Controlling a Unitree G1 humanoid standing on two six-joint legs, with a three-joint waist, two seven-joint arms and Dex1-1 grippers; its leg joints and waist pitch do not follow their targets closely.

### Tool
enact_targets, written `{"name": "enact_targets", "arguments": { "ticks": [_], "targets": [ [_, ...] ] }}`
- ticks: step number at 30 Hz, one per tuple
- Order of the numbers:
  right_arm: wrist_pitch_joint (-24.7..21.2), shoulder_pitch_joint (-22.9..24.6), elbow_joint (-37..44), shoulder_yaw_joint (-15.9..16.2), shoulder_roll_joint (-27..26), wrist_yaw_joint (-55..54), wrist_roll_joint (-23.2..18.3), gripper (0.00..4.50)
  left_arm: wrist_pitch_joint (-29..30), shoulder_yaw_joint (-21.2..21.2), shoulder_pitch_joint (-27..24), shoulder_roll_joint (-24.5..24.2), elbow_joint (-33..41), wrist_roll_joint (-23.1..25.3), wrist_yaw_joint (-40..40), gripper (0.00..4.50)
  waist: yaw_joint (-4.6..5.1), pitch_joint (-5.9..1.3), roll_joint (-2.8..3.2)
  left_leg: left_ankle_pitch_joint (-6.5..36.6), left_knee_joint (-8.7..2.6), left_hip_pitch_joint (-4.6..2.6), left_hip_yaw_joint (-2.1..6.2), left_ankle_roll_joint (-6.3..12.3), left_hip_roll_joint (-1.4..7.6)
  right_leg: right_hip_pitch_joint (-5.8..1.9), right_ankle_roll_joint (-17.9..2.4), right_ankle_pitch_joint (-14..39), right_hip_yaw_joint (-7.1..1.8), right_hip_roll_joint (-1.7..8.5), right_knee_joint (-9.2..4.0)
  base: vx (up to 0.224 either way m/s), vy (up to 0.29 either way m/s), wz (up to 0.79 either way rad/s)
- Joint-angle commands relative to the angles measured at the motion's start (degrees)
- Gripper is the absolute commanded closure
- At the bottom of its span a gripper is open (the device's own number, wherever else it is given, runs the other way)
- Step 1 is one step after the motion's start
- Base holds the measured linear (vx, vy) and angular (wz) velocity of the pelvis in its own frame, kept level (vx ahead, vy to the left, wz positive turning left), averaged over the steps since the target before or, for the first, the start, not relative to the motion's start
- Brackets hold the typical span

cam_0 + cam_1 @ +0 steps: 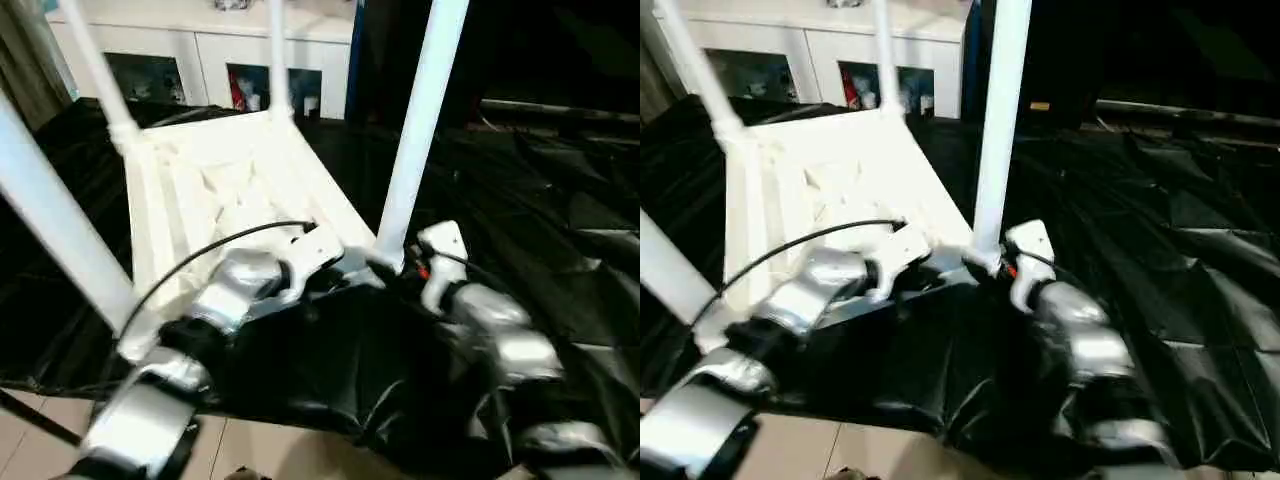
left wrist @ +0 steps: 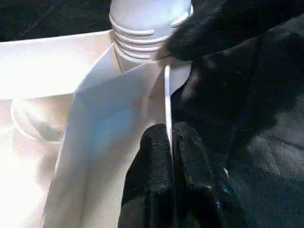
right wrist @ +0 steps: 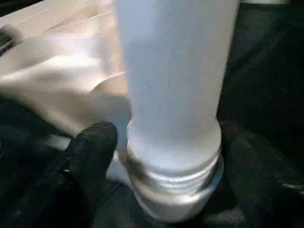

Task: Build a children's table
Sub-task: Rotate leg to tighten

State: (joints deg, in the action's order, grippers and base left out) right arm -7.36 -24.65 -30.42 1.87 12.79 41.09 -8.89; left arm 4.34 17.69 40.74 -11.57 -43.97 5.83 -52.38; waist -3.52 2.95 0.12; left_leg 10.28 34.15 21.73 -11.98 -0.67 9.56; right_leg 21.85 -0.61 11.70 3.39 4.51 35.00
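Item: children's table, upside down on the black-draped bench point(image 1: 560, 200).

Tabletop point(image 1: 225, 190): one, white, ribbed underside up.

Legs: four counted in the head views, all standing up from the corner sockets, all cut off by the frame. Far pair point(image 1: 95, 65) and point(image 1: 277, 60); near left leg point(image 1: 50, 225); near right leg point(image 1: 420, 120).

Left gripper point(image 2: 170, 142): the left wrist view shows the two black fingers point(image 2: 152, 161) pressed together on the thin near edge of the tabletop, just short of the near right leg's ridged base point(image 2: 142, 33). The head views hide this grip behind the forearm.

Right gripper point(image 3: 156, 156): the right wrist view shows one finger point(image 3: 92, 147) beside the leg's threaded collar and the other, dimmer, on the collar's opposite side; the fingers are opening, not gripping it.

Background: white cabinet point(image 1: 200, 45), contents blurred.
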Motion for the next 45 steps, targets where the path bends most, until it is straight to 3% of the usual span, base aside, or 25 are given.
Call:
{"name": "enact_targets", "arguments": {
  "ticks": [1, 2, 3, 6, 8, 9, 13, 17, 19, 25, 31, 33, 36, 37, 38, 39, 43, 44, 45],
  "targets": [
    [-1.42, 0.66, 3.72, 4.78, 1.56, 11.04, -2.24, 0.64, -1.70, 0.52, -1.84, -1.00, 3.60, -2.40, -5.65, 4.50, -0.24, -3.12, -0.92, 15.71, -4.83, -1.10, 2.57, 1.17, 4.38, -1.45, -11.02, 15.83, -3.08, 5.33, -5.22, 0.000, 0.000, 0.00],
    [-1.42, 0.66, 3.72, 4.78, 1.56, 11.04, -2.24, 0.64, -1.70, 0.52, -1.84, -1.00, 3.60, -2.40, -5.65, 4.50, -0.41, -3.36, -0.77, 13.77, -4.63, -0.89, 2.52, 1.94, 4.48, -1.75, -11.72, 13.14, -3.03, 5.37, -4.79, 0.000, 0.000, 0.00],
    [-1.28, 0.81, 4.90, 4.91, 4.07, 14.78, -2.94, 0.64, -2.50, 0.67, -3.18, -2.62, 6.11, -3.75, -9.69, 4.50, -0.34, -3.33, -0.55, 12.75, -4.62, -1.00, 2.45, 2.39, 4.63, -1.47, -12.70, 10.48, -2.97, 5.21, -4.52, 0.000, 0.000, 0.00],
    [-1.16, 0.77, 5.97, 5.33, 7.30, 19.66, -3.61, 0.64, -2.07, 0.86, -5.41, -5.15, 10.25, -6.25, -15.48, 4.50, -0.52, -3.55, -0.73, 9.74, -4.22, -0.87, 2.12, 3.75, 4.66, -1.74, -14.85, 4.67, -2.81, 5.16, -3.69, 0.000, 0.000, 0.00],
    [-1.09, 0.74, 6.26, 5.62, 8.27, 21.12, -3.66, 0.64, -1.55, 0.97, -6.05, -6.10, 11.41, -6.73, -16.83, 4.50, -0.78, -3.66, -0.54, 8.37, -4.07, -0.88, 2.00, 4.39, 4.68, -1.73, -15.47, 2.99, -2.62, 4.97, -3.37, 0.000, 0.000, 0.00],
    [-1.01, 0.66, 6.39, 5.85, 8.98, 22.13, -3.62, 0.64, -1.32, 1.04, -6.57, -6.97, 12.24, -7.14, -18.07, 4.50, -0.98, -3.65, -0.72, 7.88, -3.94, -1.09, 1.73, 4.79, 4.69, -1.45, -15.62, 2.38, -2.66, 4.86, -3.40, 0.000, 0.000, 0.00],
    [-0.46, 0.06, 5.56, 6.29, 10.22, 24.59, -2.98, 0.64, -1.07, 0.74, -7.45, -9.25, 13.29, -7.61, -20.37, 4.50, -1.82, -3.38, -0.74, 9.31, -4.18, -1.07, 1.79, 3.57, 4.75, -1.43, -14.83, 6.71, -2.67, 5.07, -3.62, 0.000, 0.000, 0.00],
    [-1.08, -0.29, 5.50, 6.64, 10.64, 26.49, -3.37, 0.80, -0.47, 0.28, -8.23, -10.64, 14.81, -7.60, -21.59, 4.50, -1.63, -3.34, -0.82, 11.14, -4.38, -1.17, 1.89, 1.83, 4.74, -1.36, -13.91, 9.55, -2.76, 5.09, -3.82, 0.000, 0.000, 0.00],
    [-1.22, -0.34, 5.30, 7.33, 10.61, 27.22, -3.29, 1.08, -0.08, 0.00, -8.39, -11.08, 15.35, -7.56, -21.63, 4.50, -1.62, -3.43, -1.15, 10.00, -4.27, -1.07, 1.86, 2.16, 4.70, -1.50, -14.03, 7.99, -2.75, 5.09, -3.65, 0.000, 0.000, 0.00],
    [-1.08, -0.02, 5.13, 8.20, 10.29, 27.62, -2.75, 1.59, 0.01, -0.50, -8.29, -11.18, 15.27, -7.52, -21.18, 4.50, -1.70, -3.46, -1.01, 8.62, -4.06, -1.06, 1.79, 2.93, 4.60, -1.49, -14.27, 6.80, -2.69, 5.02, -3.52, 0.000, 0.000, 0.00],
    [-1.37, 1.24, 5.93, 7.63, 9.56, 26.54, -2.97, 1.75, 0.04, -0.71, -8.28, -10.57, 15.06, -7.60, -19.33, 4.50, -1.73, -3.57, -1.11, 7.91, -3.94, -1.02, 1.78, 3.09, 4.55, -1.61, -14.36, 5.95, -2.70, 5.04, -3.36, 0.000, 0.000, 0.00],
    [-2.09, 1.60, 3.65, 6.25, 7.40, 19.12, -1.60, 1.76, -0.10, -1.03, -6.65, -8.33, 11.57, -5.24, -12.52, 4.50, -1.55, -3.39, -1.09, 8.06, -4.01, -1.04, 1.81, 2.93, 4.53, -1.41, -14.33, 6.50, -2.75, 5.02, -3.56, 0.000, 0.000, 0.00],
    [-2.45, 1.55, 1.04, 5.00, 5.21, 11.89, -0.10, 1.77, 0.21, -1.43, -5.15, -6.03, 8.62, -3.98, -7.56, 4.50, -1.31, -3.16, -1.23, 12.13, -4.24, -1.43, 1.94, 0.87, 4.38, -1.25, -13.19, 13.38, -2.85, 5.30, -4.43, 0.000, 0.000, 0.00],
    [-3.47, 0.78, -2.75, 2.61, 1.32, 2.17, 0.41, 1.77, 0.69, -1.29, -3.06, -2.47, 5.49, -2.92, -2.59, 4.50, -0.99, -2.91, -0.97, 14.84, -4.56, -1.53, 2.20, -0.60, 4.37, -1.05, -11.82, 18.31, -2.92, 5.37, -4.97, 0.000, 0.000, 0.00],
    [-3.76, 0.49, -3.70, 1.96, 0.23, -0.29, 0.40, 1.78, 0.82, -1.20, -2.51, -1.53, 4.74, -2.67, -1.41, 4.50, -0.85, -2.84, -1.02, 16.02, -4.64, -1.68, 2.31, -1.18, 4.36, -0.95, -11.43, 20.04, -2.84, 5.36, -5.18, 0.000, 0.000, 0.00],
    [-4.06, -0.13, -5.24, 1.12, -1.64, -4.56, 0.63, 1.78, 1.11, -1.05, -1.54, 0.20, 3.50, -2.26, 0.76, 4.50, -0.58, -2.93, -0.68, 17.06, -4.79, -1.63, 2.60, -2.20, 4.33, -1.15, -10.59, 21.70, -2.78, 5.43, -5.23, 0.000, 0.000, 0.00],
    [-4.01, -1.73, -7.54, 0.62, -5.19, -11.47, 1.61, 1.78, 1.91, -0.50, 0.04, 3.71, 1.41, -1.75, 3.78, 4.50, 0.20, -2.89, -0.65, 18.95, -4.86, -1.75, 2.59, -2.64, 4.23, -0.94, -10.01, 21.28, -2.90, 5.29, -5.64, 0.000, 0.000, 0.00],
    [-4.09, -2.20, -7.82, 0.80, -6.45, -12.55, 1.80, 1.78, 1.88, -0.04, 0.43, 4.76, 0.70, -1.41, 4.27, 4.50, 0.19, -2.90, -0.31, 18.95, -4.89, -1.75, 2.66, -2.54, 4.22, -0.93, -10.07, 20.94, -2.93, 5.31, -5.62, 0.000, 0.000, 0.00],
    [-3.66, -2.39, -7.67, 1.46, -7.29, -12.39, 2.21, 1.78, 1.47, 0.42, 0.69, 5.47, 0.11, -0.98, 4.25, 4.50, 0.35, -2.83, -0.58, 19.17, -4.93, -1.75, 2.59, -2.40, 4.15, -0.86, -9.96, 20.89, -2.93, 5.17, -5.77, 0.000, 0.000, 0.00]
  ]
}}
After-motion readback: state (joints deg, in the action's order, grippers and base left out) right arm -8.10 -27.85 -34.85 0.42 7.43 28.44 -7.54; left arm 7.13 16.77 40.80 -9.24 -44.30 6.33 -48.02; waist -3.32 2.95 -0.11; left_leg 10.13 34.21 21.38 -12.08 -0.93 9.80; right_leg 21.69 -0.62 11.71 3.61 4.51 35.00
